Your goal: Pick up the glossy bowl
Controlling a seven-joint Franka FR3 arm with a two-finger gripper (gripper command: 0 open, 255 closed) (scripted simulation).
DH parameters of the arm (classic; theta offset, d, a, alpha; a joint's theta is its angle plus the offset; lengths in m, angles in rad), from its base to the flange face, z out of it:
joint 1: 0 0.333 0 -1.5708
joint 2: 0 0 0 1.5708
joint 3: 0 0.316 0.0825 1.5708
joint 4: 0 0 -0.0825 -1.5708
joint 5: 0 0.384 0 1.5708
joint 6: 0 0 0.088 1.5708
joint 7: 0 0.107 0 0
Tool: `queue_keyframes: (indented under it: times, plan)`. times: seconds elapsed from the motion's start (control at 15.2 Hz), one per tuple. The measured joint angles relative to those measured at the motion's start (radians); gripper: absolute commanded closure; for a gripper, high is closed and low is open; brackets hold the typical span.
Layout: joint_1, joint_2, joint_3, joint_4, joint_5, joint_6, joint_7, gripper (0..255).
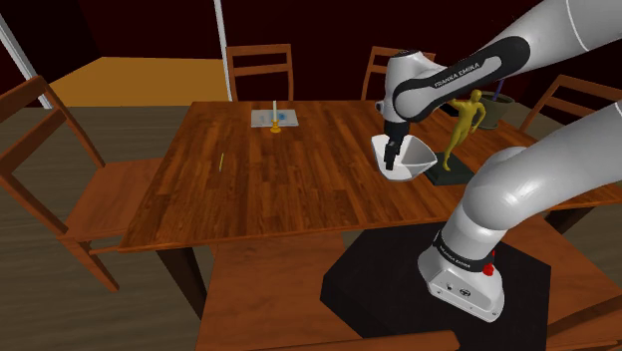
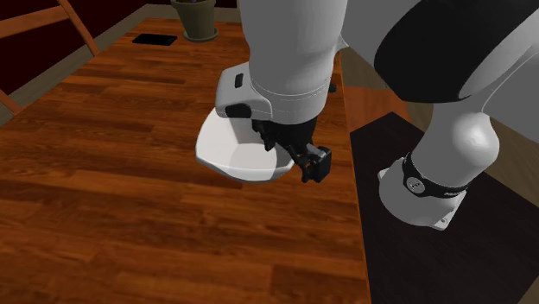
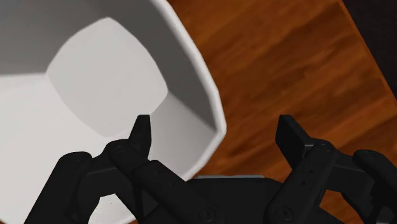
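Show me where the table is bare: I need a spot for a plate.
Bare: the broad stretch of table between the candlestick and the near edge, on the shoulder view's left of the white bowl, holding just a thin yellow stick. Crowded: that view's far right corner, where bowl, gold figurine, pot and the open jaws cluster.

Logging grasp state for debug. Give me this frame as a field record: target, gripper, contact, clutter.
target: white bowl on the wooden table
hand: gripper open, straddling the bowl's rim
fingers: one inside the bowl, one outside over the table
contact: bowl wall sits between the fingers, not clasped
clutter: yellow figurine just beyond the bowl in the shoulder view
grasp: not yet made
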State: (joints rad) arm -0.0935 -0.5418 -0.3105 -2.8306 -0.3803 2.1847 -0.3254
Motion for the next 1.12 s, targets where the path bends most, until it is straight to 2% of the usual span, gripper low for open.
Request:
queue_keyframes:
  times: [0.07,0.73,1.12]
  plan:
    - [-0.001,0.004,-0.002,-0.002,-0.002,0.006,0.0,255]
    - [-0.002,0.007,-0.003,-0.002,-0.003,0.012,0.0,255]
    - [0.0,-0.05,0.01,0.032,0.013,-0.079,-0.015,255]
